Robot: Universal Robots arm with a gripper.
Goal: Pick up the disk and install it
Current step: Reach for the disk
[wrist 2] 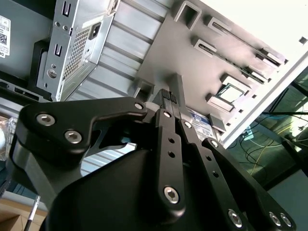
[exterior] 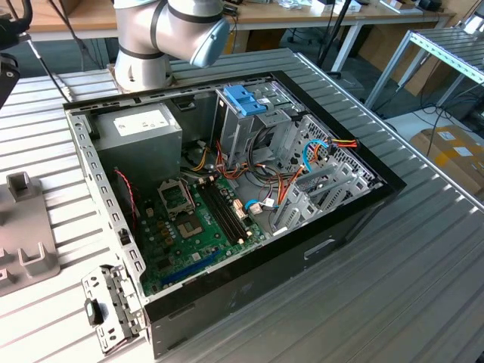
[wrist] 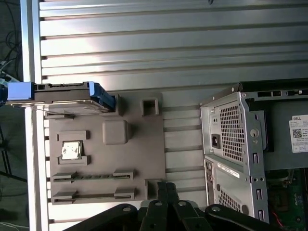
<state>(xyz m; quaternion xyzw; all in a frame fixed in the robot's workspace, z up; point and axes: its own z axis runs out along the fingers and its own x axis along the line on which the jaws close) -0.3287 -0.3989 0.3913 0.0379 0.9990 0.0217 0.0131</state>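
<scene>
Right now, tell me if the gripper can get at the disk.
Probably yes. The disk sits at the edge of the grey tray with nothing over it, and the gripper is above the same tray. Its fingers look shut, so they would need opening.

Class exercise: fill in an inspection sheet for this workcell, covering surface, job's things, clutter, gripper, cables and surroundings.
Surface: ribbed metal table carrying an open computer case and a grey fixture tray.
Job's things: disk stands on edge at a corner of the tray, not held.
Clutter: a chip in a tray pocket.
Gripper: gripper shut, empty, over the tray, apart from the disk.
Cables: orange, red and blue wires inside the case.
Surroundings: benches and a cardboard box beyond the table.
</scene>
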